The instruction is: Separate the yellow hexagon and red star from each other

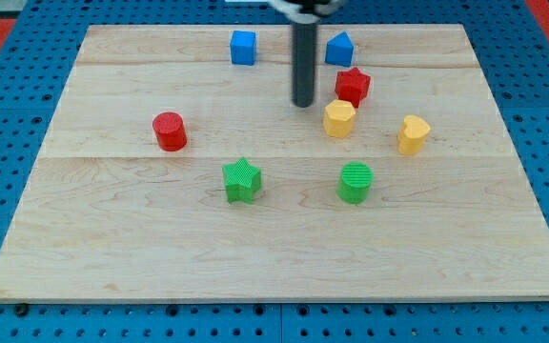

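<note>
A pale wooden table point(112, 248) sits on blue pegboard. Upper right of centre, the yellow hexagon point(339, 119) touches the red star point(353, 86). Both look light, rigid and easy to slide. With no gripper fitted, my tip point(303, 104) rests just left of them, so I would push a flat side

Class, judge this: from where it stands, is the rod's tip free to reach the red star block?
Probably yes. My tip sits just to the view's left of the red star block, with bare board between them; the yellow hexagon block lies below that path.
</note>
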`<move>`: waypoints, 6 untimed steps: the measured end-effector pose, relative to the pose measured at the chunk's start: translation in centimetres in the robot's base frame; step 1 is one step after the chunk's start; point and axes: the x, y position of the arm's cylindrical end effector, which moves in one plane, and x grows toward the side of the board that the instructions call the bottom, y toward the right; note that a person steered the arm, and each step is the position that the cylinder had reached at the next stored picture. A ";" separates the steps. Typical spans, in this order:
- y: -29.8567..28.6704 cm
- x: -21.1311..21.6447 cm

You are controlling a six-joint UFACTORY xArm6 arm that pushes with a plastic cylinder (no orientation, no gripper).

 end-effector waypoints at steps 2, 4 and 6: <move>1.5 3.1; -4.2 3.6; -13.2 6.9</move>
